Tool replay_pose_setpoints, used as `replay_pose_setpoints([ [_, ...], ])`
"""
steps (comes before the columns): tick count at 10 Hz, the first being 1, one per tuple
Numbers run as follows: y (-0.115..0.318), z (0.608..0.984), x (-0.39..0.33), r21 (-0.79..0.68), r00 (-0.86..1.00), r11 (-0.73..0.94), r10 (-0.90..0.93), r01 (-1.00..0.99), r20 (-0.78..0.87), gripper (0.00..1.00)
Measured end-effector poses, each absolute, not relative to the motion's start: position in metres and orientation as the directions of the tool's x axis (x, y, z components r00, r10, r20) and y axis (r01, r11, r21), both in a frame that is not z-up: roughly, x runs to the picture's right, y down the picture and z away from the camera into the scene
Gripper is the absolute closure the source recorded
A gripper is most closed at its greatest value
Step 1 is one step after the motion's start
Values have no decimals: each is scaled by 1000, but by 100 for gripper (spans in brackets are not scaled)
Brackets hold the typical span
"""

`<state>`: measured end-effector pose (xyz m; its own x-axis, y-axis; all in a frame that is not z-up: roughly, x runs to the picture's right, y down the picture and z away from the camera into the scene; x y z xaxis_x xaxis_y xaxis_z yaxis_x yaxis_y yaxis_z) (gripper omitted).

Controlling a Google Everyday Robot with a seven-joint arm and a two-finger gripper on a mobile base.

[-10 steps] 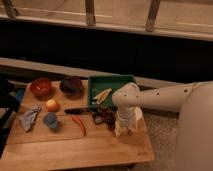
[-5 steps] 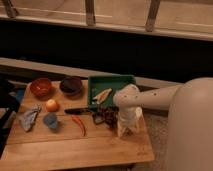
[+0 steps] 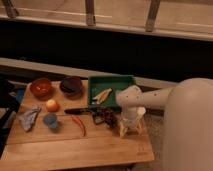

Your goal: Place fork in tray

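Hovering gripper (image 3: pixel 131 129) sits lower right of centre, just off the tray's (image 3: pixel 120 84) lower right corner. Its 2 fingers look splayed, with nothing visible between them. Fork (image 3: pixel 79 111) looks to be lying flat on the table (image 3: pixel 75 150), at the gripper, just below the tray, not in it. Next: stay about here, close the fingers, clear the dark clutter (image 3: pixel 107 118).

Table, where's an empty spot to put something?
The front strip of the table, below the blue cup and red chili, is bare. The right half of the green tray is partly hidden behind the gripper. It is crowded mid-table, around the dark utensil beside the gripper.
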<state>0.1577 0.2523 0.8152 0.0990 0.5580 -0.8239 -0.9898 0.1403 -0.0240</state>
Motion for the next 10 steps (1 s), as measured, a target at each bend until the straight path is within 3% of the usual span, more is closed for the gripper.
replay_pose_setpoints([
  [6, 255, 810, 156, -79, 128, 111, 555, -991, -822, 97],
  [10, 254, 803, 154, -116, 157, 107, 559, -987, -814, 100],
])
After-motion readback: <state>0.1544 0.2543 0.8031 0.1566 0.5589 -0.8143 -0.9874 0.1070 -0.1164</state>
